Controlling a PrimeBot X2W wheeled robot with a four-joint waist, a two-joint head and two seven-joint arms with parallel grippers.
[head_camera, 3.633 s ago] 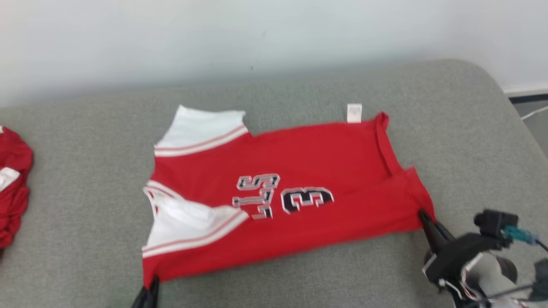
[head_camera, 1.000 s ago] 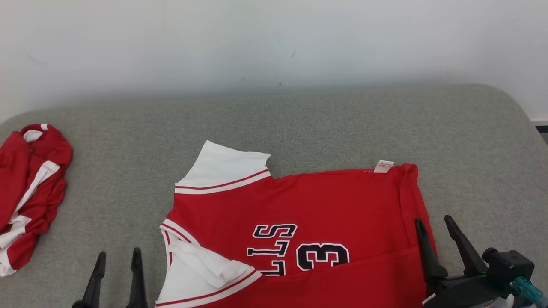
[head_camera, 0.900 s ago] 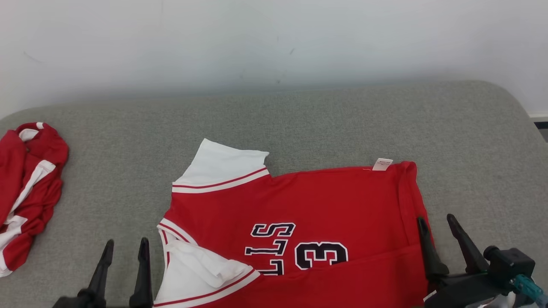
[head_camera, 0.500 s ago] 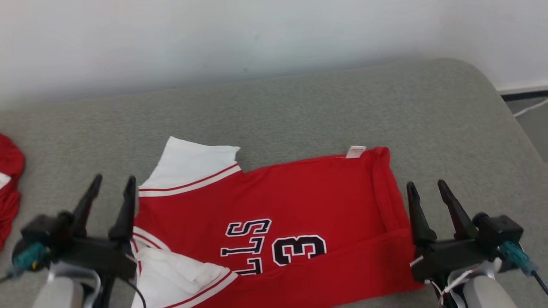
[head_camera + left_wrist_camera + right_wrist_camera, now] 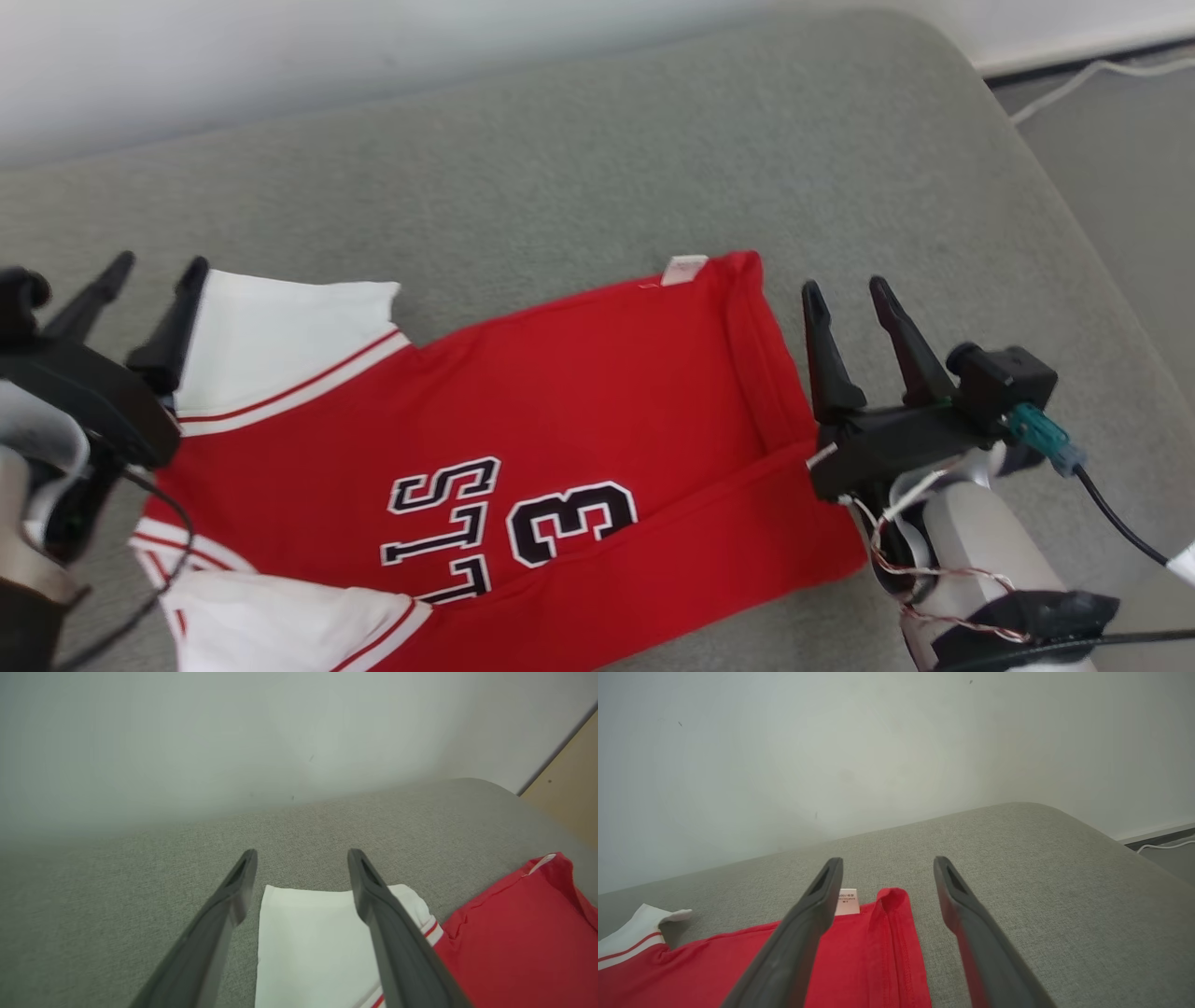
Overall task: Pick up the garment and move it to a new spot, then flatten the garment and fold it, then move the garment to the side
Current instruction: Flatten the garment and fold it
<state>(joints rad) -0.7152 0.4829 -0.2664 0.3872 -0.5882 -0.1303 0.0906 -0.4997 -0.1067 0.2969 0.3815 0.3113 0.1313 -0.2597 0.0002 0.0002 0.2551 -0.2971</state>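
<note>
The garment [image 5: 579,392], a red jersey with white sleeves and black lettering, lies flat on the grey cushion [image 5: 560,168], its near long edge folded over. My left gripper [image 5: 159,266] stands open at the garment's left end, over the white sleeve [image 5: 303,942], holding nothing. My right gripper [image 5: 845,287] stands open just off the right end, beside the red hem [image 5: 887,952] and the small white label [image 5: 847,901]. In both wrist views the fingers are spread well apart with nothing between them: left gripper [image 5: 302,854], right gripper [image 5: 888,861].
A pale wall [image 5: 280,56] runs behind the cushion. The cushion's rounded right edge [image 5: 1055,187] drops to the floor, where a white cable [image 5: 1074,79] lies. A tan panel [image 5: 570,793] shows at the far right of the left wrist view.
The head camera has swung down and to the right. Both grippers have opened, let go of the cloth and risen alongside the garment's two ends. The garment lies as before.
</note>
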